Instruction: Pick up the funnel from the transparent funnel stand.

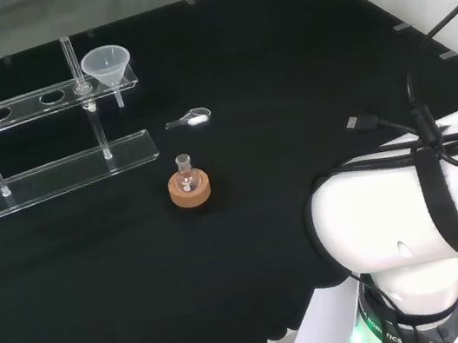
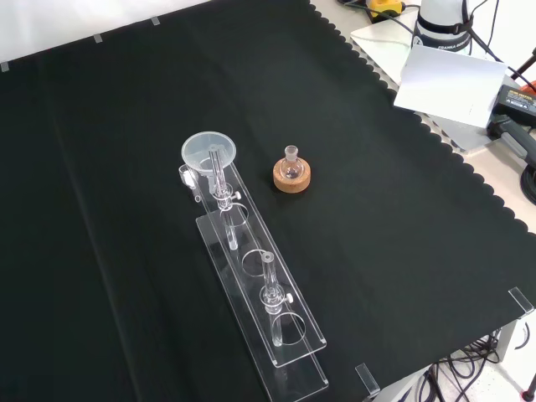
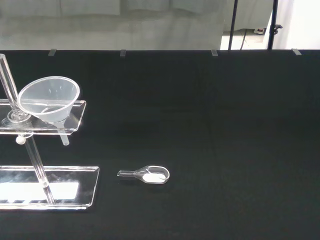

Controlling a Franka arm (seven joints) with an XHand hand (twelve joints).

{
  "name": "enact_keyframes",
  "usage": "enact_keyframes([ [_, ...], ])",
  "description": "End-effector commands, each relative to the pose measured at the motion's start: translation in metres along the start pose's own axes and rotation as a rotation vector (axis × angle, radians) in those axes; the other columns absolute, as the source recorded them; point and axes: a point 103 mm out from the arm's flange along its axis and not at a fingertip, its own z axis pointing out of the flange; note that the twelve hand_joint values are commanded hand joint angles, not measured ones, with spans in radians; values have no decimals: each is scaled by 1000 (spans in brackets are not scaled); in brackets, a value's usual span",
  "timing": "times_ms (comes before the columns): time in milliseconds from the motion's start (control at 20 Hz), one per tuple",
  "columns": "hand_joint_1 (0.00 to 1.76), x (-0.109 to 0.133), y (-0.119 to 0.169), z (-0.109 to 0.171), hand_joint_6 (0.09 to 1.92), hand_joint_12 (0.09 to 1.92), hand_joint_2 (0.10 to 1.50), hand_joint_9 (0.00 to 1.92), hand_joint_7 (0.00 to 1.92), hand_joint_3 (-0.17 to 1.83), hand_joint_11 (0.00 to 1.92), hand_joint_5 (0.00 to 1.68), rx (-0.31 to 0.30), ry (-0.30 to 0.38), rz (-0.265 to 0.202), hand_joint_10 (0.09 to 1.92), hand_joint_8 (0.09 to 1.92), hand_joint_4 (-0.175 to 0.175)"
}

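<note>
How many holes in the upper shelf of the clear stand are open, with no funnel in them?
3. In the front view, along the shelf: one beside the funnel, one in the middle, one at the near end. Clear plastic may hide another.

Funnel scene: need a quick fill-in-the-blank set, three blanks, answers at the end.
1. The funnel sits in the end hole of the transparent ____.
2. The small flask stands on a ____ ring.
3. In the head view, the clear scoop holding white powder lies on the cloth between the funnel and the ____.

Missing words: funnel stand; cork; flask
</note>
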Motion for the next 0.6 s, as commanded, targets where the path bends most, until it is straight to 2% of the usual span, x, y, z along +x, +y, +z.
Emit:
enact_keyframes([
  [50,0,-1,0,0,182,1301,1076,108,0,590,91,109,-6,-4,0,607,417,39],
  [150,0,-2,0,0,88,1340,1129,102,0,488,67,144,-7,-10,3,605,396,39],
  [600,0,-7,14,6,87,1352,1154,102,0,441,59,165,8,-10,19,605,393,38],
])
